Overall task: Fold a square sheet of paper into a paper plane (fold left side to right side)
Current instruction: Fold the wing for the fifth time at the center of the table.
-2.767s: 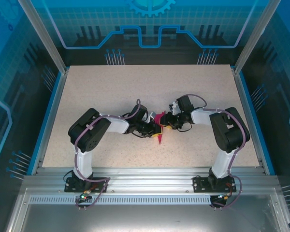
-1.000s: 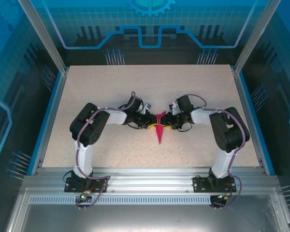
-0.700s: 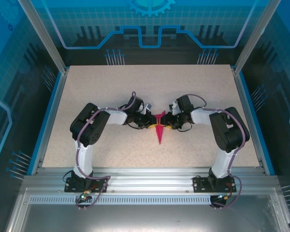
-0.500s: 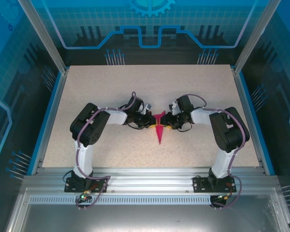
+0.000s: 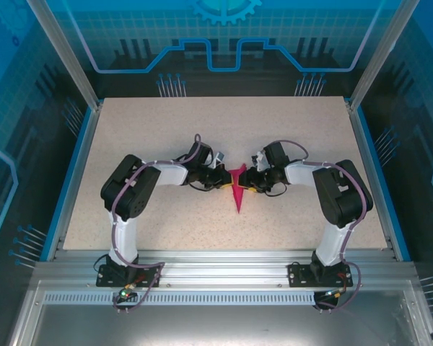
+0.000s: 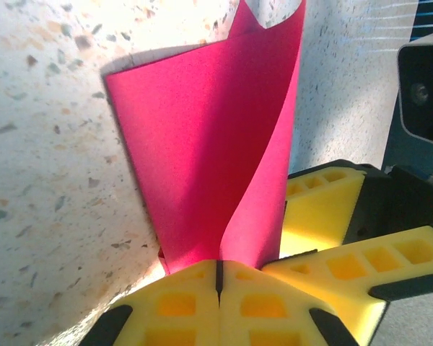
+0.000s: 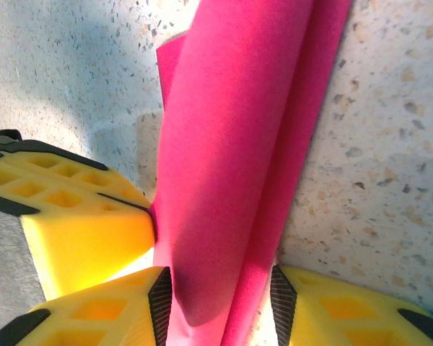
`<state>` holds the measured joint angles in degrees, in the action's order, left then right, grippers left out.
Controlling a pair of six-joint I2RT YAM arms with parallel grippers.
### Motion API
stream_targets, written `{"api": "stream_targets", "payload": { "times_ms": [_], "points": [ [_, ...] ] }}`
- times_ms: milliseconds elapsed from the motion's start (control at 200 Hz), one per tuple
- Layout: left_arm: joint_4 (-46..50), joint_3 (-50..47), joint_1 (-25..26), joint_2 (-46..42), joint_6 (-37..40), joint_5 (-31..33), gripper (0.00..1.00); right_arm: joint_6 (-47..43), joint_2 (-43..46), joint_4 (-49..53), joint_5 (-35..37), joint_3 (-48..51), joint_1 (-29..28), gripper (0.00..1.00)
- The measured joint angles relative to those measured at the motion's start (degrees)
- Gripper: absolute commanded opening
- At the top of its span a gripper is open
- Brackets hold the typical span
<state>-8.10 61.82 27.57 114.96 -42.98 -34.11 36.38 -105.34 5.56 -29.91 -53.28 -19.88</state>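
Paper plane (image 6: 202, 151) first, since the left gripper (image 6: 218, 270) has it: the two yellow fingers are closed tight together, and the magenta paper comes up out of the seam between them as a curled flap; the right gripper (image 7: 218, 303) faces it across the fold with its jaws part way apart, the puffed paper running between the pads and brushing both, not pinched flat; the left gripper's fingers (image 7: 79, 209) sit just beside that same fold.

From above, the paper plane (image 5: 237, 193) is a narrow dart near the middle of the table (image 5: 202, 130), its point towards the table's near edge and its wider tail towards the far edge; the left gripper (image 5: 224, 184) reaches in from the table's left half and the right gripper (image 5: 251, 186) from the right half, meeting at the tail end.

I would judge the folding late on: the dart shape is made, and the left side is being brought over to the right; the layers have not been pressed down. Next comes a firm flattening along the crease, with one claw holding the paper so it cannot spring open or slide across the table.
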Motion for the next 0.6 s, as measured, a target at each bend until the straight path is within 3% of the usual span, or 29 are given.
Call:
{"api": "stream_targets", "payload": {
  "times_ms": [600],
  "points": [
    [1.0, -0.1, -0.4, 0.7, 1.4, 0.4, 0.0, -0.6, 0.1, 0.0, -0.3, 0.0, 0.0, 0.46]
  ]
}}
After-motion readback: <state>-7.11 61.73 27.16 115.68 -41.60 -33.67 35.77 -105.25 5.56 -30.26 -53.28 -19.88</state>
